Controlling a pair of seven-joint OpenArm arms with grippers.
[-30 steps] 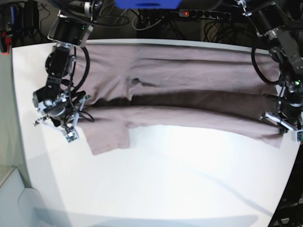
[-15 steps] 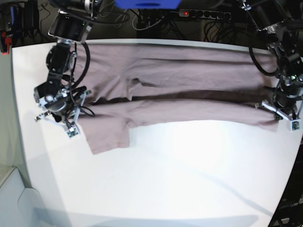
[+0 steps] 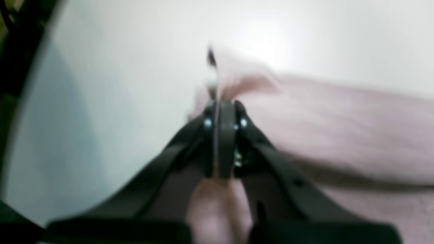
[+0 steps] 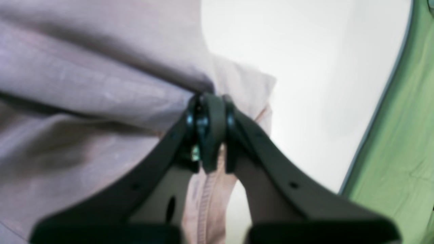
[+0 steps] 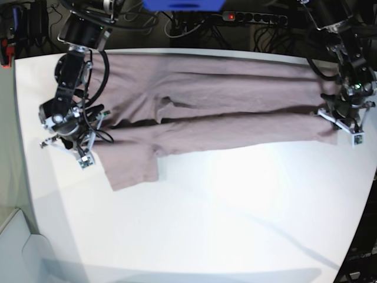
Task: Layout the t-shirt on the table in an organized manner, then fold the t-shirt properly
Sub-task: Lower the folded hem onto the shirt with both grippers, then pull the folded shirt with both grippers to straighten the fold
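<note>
The dusty-pink t-shirt (image 5: pixel 218 112) lies stretched across the far half of the white table (image 5: pixel 224 218), with a long fold running through its middle and a sleeve (image 5: pixel 132 168) hanging toward the near side at the left. My left gripper (image 5: pixel 344 127) is shut on the shirt's right end; in the left wrist view its jaws (image 3: pixel 222 112) pinch pink cloth (image 3: pixel 339 128). My right gripper (image 5: pixel 79 144) is shut on the shirt's left end; in the right wrist view it (image 4: pixel 208 112) pinches a fold near a hem (image 4: pixel 206 200).
Cables and a power strip (image 5: pixel 253 17) lie behind the table's far edge. A green surface (image 4: pixel 400 142) shows past the table's edge in the right wrist view. Bare white tabletop fills the near half of the base view.
The left gripper has carried its end of the shirt toward the far side of the table, so the front fold now lies closer to the back layer at that end. Both grippers stay shut on the cloth.
</note>
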